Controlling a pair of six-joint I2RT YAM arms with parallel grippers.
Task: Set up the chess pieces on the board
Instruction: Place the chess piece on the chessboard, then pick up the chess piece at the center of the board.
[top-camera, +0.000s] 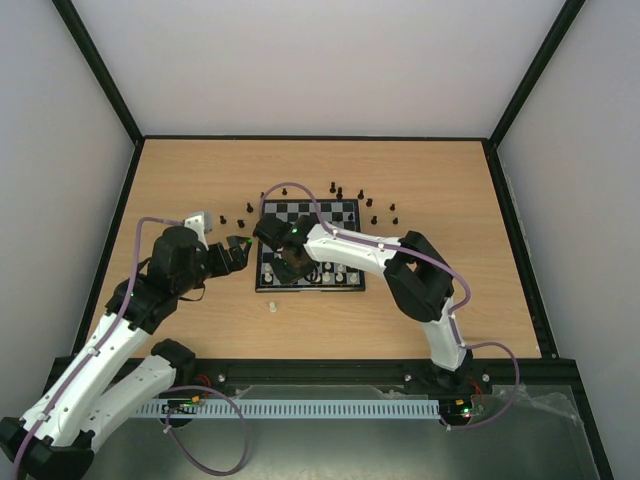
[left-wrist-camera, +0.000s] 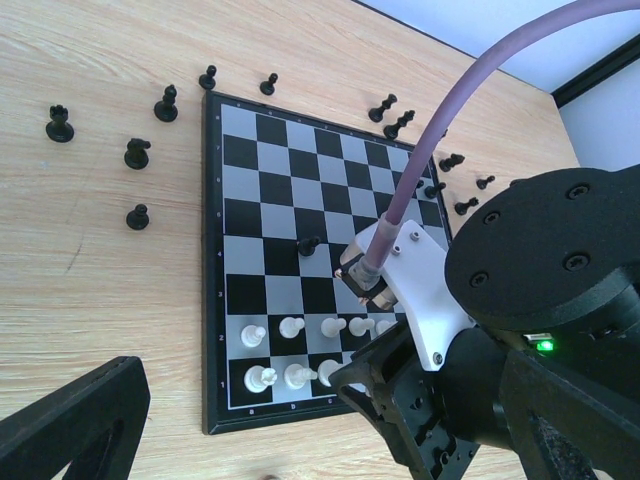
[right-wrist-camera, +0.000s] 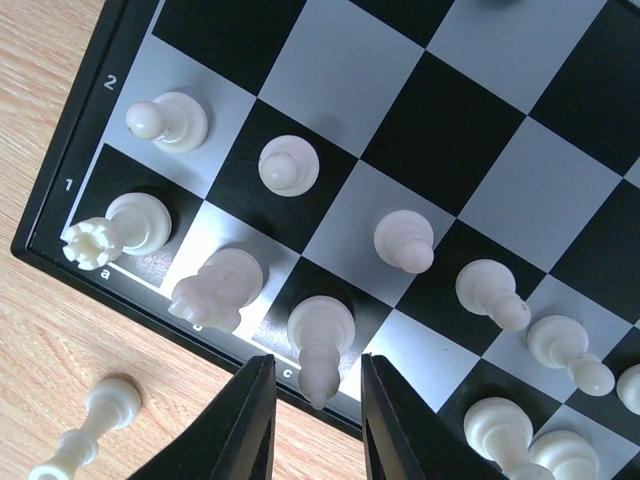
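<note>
The board (top-camera: 335, 212) lies mid-table; it also shows in the left wrist view (left-wrist-camera: 262, 171) and the right wrist view (right-wrist-camera: 470, 110). Cream-white chess pieces stand on its two near rows: a rook (right-wrist-camera: 125, 228), a knight (right-wrist-camera: 215, 287), a bishop (right-wrist-camera: 320, 335) and several pawns (right-wrist-camera: 288, 164). My right gripper (right-wrist-camera: 316, 372) is open, with one finger on each side of the bishop and not touching it. One black pawn (left-wrist-camera: 310, 244) stands mid-board. My left gripper (top-camera: 238, 251) is open and empty over the table, left of the board.
Several black pieces (top-camera: 333, 187) stand loose on the wood round the board's far and left sides (left-wrist-camera: 137, 153). One white piece, taller than a pawn (top-camera: 271, 307), stands upright on the table near the board's near-left corner, also in the right wrist view (right-wrist-camera: 85, 432).
</note>
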